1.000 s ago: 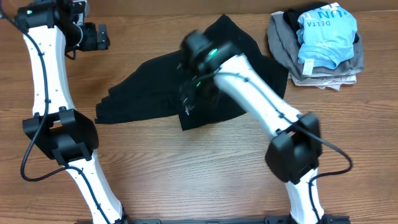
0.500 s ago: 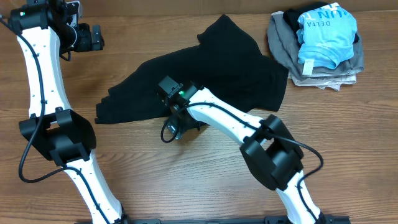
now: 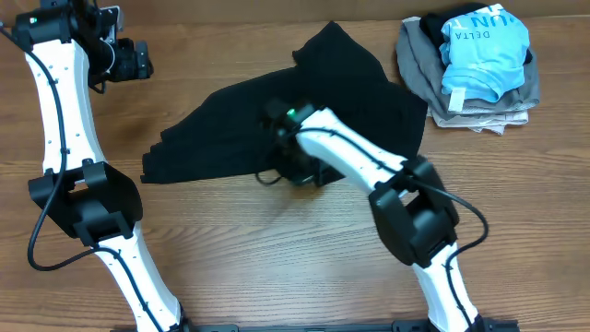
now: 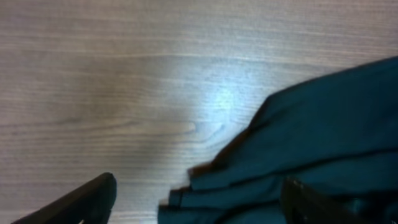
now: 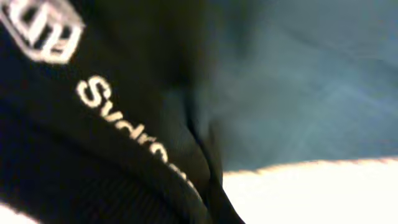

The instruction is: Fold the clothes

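We are looking down at the clothes (image 3: 355, 101), a wrinkled black garment lying spread across the middle of the counter (image 3: 277, 267), reaching toward its far edge. The right gripper (image 3: 297, 173) is sitting at the garment's near hem. Its jaws are pressed together, pinching a fold of the black fabric. In the right wrist view the cloth is filling almost the whole frame, bunching up close to the lens. There we are reading white printed lettering (image 5: 124, 118) that begins "Sy"; the letters after that are blurring out. Above it a small white boxed logo (image 5: 40, 28) is showing at the frame's corner, too cut off to read.

The left gripper (image 3: 140, 60) is hanging near the far left corner of the counter, apart from the garment, with its jaws spread wide. In the left wrist view the two dark fingertips (image 4: 93, 199) are standing well apart over bare wood, with the garment's left end lying between and beyond them.

At the far right corner a pile of folded garments (image 3: 419, 69) is resting, grey and beige pieces below. On top a light blue shirt (image 3: 484, 55) is carrying the word "DELTA", with larger letters beside it partly hidden by the fold.
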